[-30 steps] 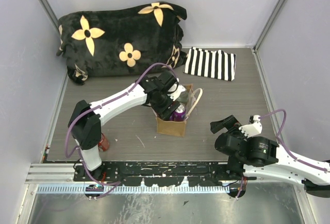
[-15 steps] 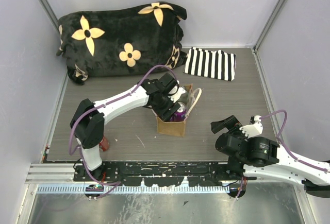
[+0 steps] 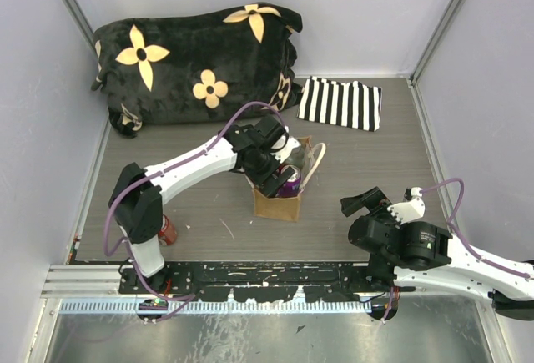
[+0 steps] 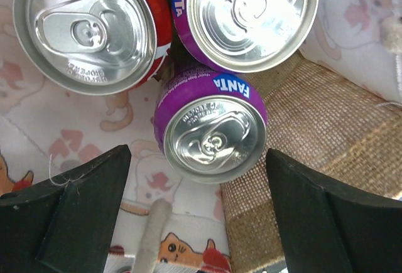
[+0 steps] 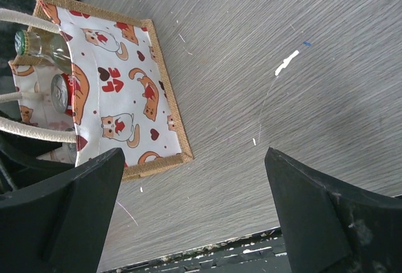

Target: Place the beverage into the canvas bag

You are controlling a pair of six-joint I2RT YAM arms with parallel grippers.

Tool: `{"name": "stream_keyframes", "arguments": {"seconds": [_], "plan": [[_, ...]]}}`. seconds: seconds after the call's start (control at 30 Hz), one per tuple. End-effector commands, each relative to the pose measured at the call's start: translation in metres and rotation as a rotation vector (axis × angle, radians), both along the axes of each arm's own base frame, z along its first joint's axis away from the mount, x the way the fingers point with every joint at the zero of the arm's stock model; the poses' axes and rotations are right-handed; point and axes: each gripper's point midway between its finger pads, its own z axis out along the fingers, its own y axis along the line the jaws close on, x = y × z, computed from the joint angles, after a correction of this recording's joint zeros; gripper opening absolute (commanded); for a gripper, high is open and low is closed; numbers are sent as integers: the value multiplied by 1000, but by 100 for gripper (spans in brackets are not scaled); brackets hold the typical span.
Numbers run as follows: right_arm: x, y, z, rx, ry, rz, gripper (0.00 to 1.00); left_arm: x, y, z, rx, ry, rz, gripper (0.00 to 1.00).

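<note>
The canvas bag (image 3: 279, 203) stands at mid-table, with a cat print on its pale side (image 5: 125, 91). In the left wrist view its burlap inside (image 4: 314, 116) holds a purple Fanta can (image 4: 211, 130), a second purple Fanta can (image 4: 251, 12) and a red can (image 4: 88, 28), all upright. My left gripper (image 4: 198, 223) is open just above the bag's mouth (image 3: 279, 173), with its fingers either side of the nearer Fanta can and apart from it. My right gripper (image 5: 195, 210) is open and empty over bare table at the front right (image 3: 367, 200).
A black cushion with cream flowers (image 3: 196, 63) lies at the back left. A black-and-white striped cloth (image 3: 340, 103) lies at the back right. A red can (image 3: 168, 229) stands by the left arm's base. A green bottle top (image 5: 38, 47) shows inside the bag.
My left gripper dipped slightly over the bag and came back up. The purple can stays in the bag. The right arm has not moved.
</note>
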Motion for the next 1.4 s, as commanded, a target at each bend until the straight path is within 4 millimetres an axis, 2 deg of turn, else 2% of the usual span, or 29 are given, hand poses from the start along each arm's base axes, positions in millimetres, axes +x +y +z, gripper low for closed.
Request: {"name": "stream_keyframes", "arguments": {"seconds": [0.0, 0.13, 0.23, 0.3, 0.47, 0.57, 0.67, 0.77, 0.83, 0.87, 0.93, 1.0, 1.07, 1.13, 1.23, 1.37], "plan": [[3, 3, 2, 9, -12, -16, 100, -9, 3, 28, -35, -6, -11, 96], [2, 3, 1, 8, -8, -11, 100, -7, 1, 42, -62, -31, -16, 97], [2, 3, 0, 8, -5, -11, 100, -1, -2, 62, -98, -81, -27, 97], [2, 3, 0, 7, -5, -11, 100, 4, -5, 84, -139, -140, -37, 97], [2, 6, -1, 9, -4, -8, 100, 18, -8, 157, -286, -344, -59, 98], [3, 7, -2, 8, -4, -4, 100, 20, 4, 191, -328, -432, -42, 100], [3, 8, 0, 9, -6, 0, 100, 28, 36, 203, -302, -470, 22, 99], [3, 7, 1, 12, -10, 2, 100, 33, 93, 191, -211, -447, 124, 99], [3, 7, 0, 15, -11, 1, 100, 28, 142, 176, -129, -422, 200, 98], [3, 6, -1, 17, -11, 0, 100, 20, 165, 171, -90, -423, 217, 98], [2, 6, -4, 20, -9, 1, 100, -3, 207, 147, 18, -381, 225, 98], [2, 6, -8, 25, -7, 1, 100, -31, 239, 127, 105, -334, 196, 98], [1, 6, -10, 29, -5, 3, 100, -60, 264, 110, 168, -300, 154, 98], [1, 7, -12, 31, -3, 4, 100, -82, 280, 93, 216, -273, 119, 98], [1, 8, -12, 33, -3, 9, 100, -107, 287, 75, 225, -215, 112, 98], [1, 11, -10, 35, -5, 20, 100, -118, 286, 58, 221, -132, 151, 98]]}}
